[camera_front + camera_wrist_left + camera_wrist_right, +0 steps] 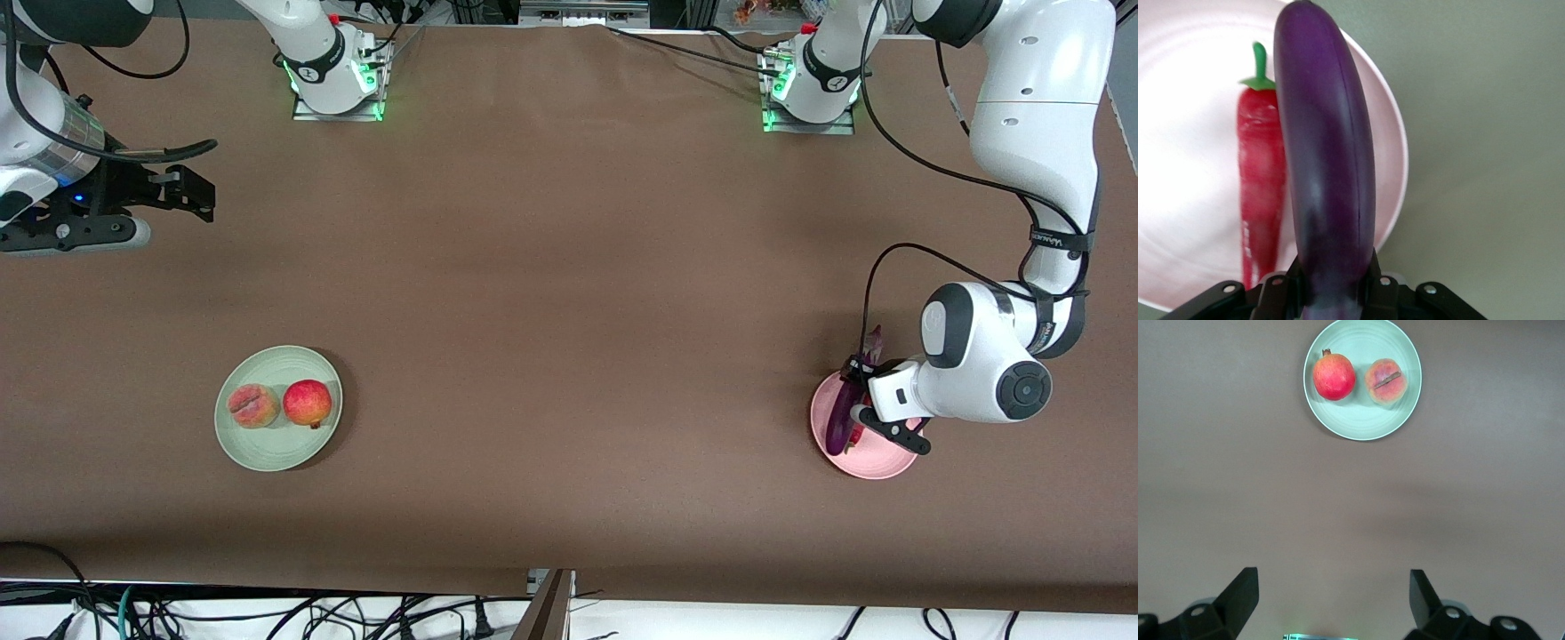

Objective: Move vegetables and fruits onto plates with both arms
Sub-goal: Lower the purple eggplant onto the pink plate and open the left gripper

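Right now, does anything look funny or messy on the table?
Nothing is spilled or broken. The only unfinished thing: the left gripper holds the eggplant over the pink plate, beside the chili. The peach and pomegranate sit neatly on the green plate.

pomegranate (1334, 377) beside peach (1386, 381) on green plate (1358, 427); right hand (1331, 597) spread wide

The left gripper (855, 418) is covering part of the pink plate (867, 467). In the left wrist view, the eggplant (1328, 167) is hiding one side of the chili pepper (1261, 193), and the picture's edge is cutting the plate.
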Motion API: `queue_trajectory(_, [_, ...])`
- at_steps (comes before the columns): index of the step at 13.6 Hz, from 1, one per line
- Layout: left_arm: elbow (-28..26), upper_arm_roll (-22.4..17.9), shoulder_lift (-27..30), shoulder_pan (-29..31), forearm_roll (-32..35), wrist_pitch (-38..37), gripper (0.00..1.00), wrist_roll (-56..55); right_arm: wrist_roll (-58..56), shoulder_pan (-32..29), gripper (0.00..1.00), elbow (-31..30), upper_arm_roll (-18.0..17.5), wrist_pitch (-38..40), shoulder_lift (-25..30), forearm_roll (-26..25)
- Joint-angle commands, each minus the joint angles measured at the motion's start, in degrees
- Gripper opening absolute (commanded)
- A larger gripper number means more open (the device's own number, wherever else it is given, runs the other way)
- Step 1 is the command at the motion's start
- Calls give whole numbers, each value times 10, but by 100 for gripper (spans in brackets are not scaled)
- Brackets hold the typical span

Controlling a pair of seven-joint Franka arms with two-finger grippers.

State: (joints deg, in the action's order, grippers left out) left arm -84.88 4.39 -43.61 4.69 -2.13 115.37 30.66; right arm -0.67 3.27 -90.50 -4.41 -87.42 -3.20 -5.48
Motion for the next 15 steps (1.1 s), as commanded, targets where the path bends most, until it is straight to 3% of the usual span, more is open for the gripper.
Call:
queue_trajectory(1, [2, 4, -12, 17, 16, 25, 0, 36, -2, -1, 100, 14, -2, 1, -6, 6])
queue_trajectory(5, [4, 3, -12, 17, 35, 28, 0, 41, -1, -2, 100, 16, -2, 1, -11, 8])
queue_trajectory(6, [4, 4, -12, 17, 40, 28, 8, 41, -1, -3, 100, 17, -2, 1, -11, 9])
queue_trajectory(7, [4, 4, -13, 17, 39, 28, 41, 41, -1, -4, 100, 18, -2, 1, -11, 9])
queue_trajectory(8, [5, 4, -12, 18, 39, 28, 99, 42, -1, -5, 100, 18, -2, 1, -11, 9])
queue_trajectory(12, [16, 4, -8, 7, 39, 13, 100, 38, -1, -7, 100, 18, -1, 1, -12, 10])
queue_trajectory(15, [58, 4, -8, -13, 38, -62, 100, -1, -1, -8, 100, 18, -1, 0, -12, 10])
